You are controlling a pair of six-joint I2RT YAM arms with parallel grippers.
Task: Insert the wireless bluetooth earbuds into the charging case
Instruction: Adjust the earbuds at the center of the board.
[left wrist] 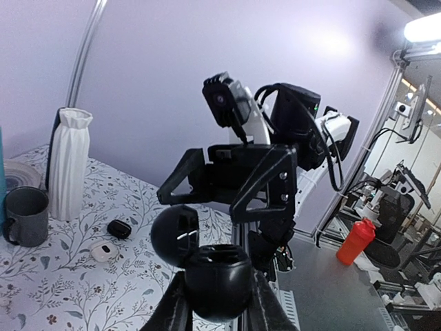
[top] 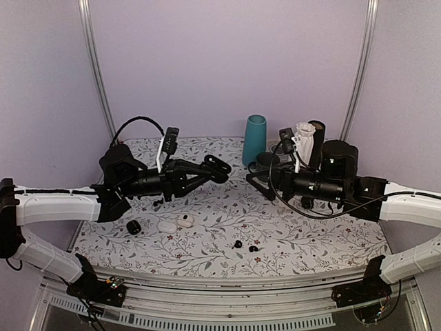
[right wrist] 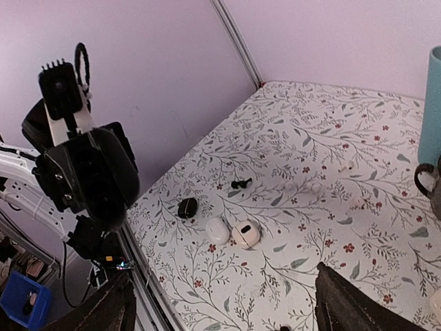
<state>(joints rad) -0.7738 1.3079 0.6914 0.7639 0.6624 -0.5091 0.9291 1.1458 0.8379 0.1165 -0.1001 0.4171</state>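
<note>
The earbuds (top: 238, 244) lie near the tabletop's near edge. They are probably light, slick and skittish, so pinch each across its body. The right tool (right wrist: 222, 276) gapes wide; the left tool (left wrist: 219, 303) clamps the open case (left wrist: 217, 272).

Right gripper (right wrist: 224, 286) fingers spread wide above floral table (right wrist: 310, 138). Black case (right wrist: 187, 207) and two white cases (right wrist: 218, 229) lie close together near table edge. Left arm (right wrist: 86, 172) at left. Teal cup (right wrist: 433, 103) far right.

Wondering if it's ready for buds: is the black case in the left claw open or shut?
Open. The black case in the left claw has its lid swung back, baring the hollow inside, seen from the left wrist.
</note>
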